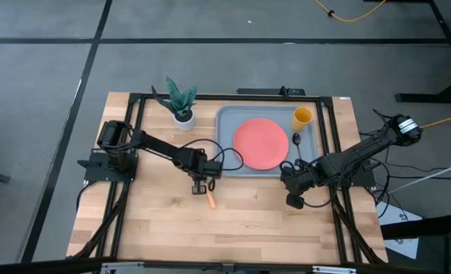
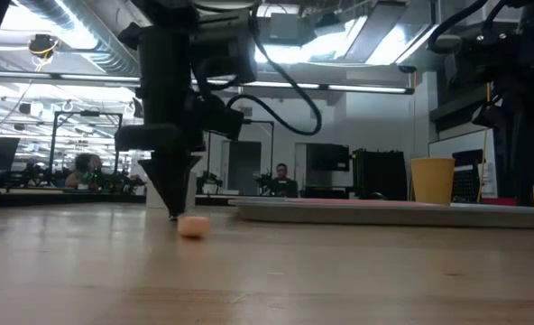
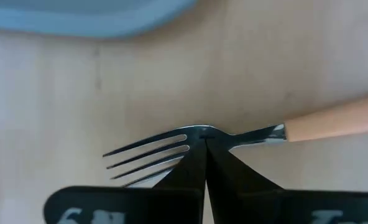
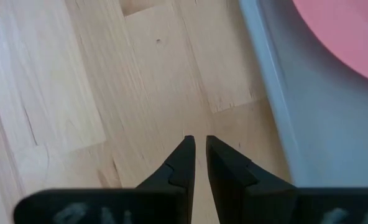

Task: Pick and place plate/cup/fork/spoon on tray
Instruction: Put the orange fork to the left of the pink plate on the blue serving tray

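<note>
Fork (image 3: 190, 146) is last item left: held just above table (image 1: 248, 221) beside tray (image 1: 227, 122), left gripper (image 3: 206, 144) clenched on its neck. Plate (image 1: 260, 142), cup (image 1: 302, 116), spoon (image 1: 296, 141) already on tray. Right gripper (image 4: 197, 146) idle, fingers nearly closed, w/ nothing held.

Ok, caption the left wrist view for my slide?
Left gripper shut on the fork at its neck, tray beyond.

The fork (image 3: 234, 134) has its handle cut off by the left wrist view's edge, and the left gripper (image 3: 206, 143) covers part of its neck and 1 tine. In the high view only its tan handle (image 1: 211, 199) shows. The tray (image 3: 91, 15) and plate (image 4: 349, 34) are cropped in the right wrist view. The spoon (image 1: 296, 141) is too small to detail.
</note>
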